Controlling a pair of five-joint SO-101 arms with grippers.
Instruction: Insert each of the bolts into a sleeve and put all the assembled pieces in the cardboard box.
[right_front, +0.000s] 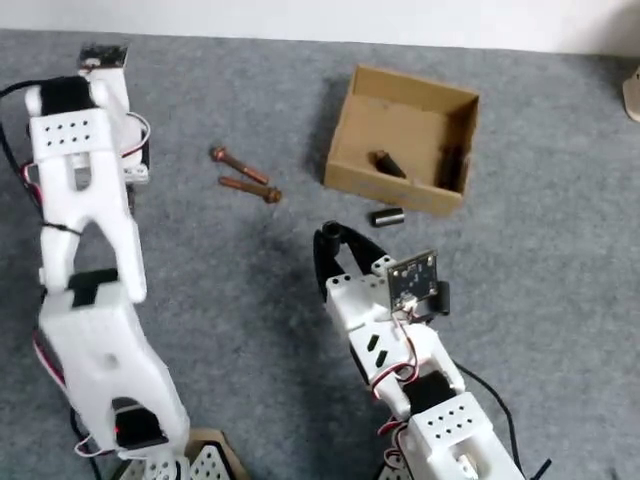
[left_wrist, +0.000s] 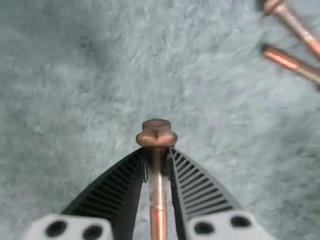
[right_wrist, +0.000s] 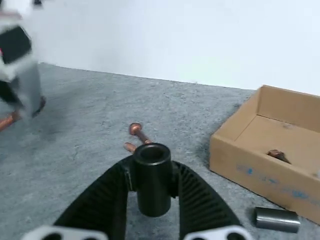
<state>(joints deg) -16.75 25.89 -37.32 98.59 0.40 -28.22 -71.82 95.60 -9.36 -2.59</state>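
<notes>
My left gripper (left_wrist: 156, 154) is shut on a copper bolt (left_wrist: 156, 135), whose hex head sticks out past the fingertips above the grey carpet. My right gripper (right_wrist: 151, 169) is shut on a black sleeve (right_wrist: 151, 180), held upright with its open end up. In the high view the right gripper (right_front: 335, 243) sits just in front of the cardboard box (right_front: 345, 125). Two more bolts (right_front: 245, 177) lie side by side on the carpet left of the box. A spare dark sleeve (right_front: 386, 216) lies by the box's near wall. Two dark pieces lie inside the box.
The left arm (right_front: 85, 200) stretches along the table's left side, its wrist near the far left edge. The grey carpet (right_front: 560, 260) is open to the right of the box. A white wall runs behind the table.
</notes>
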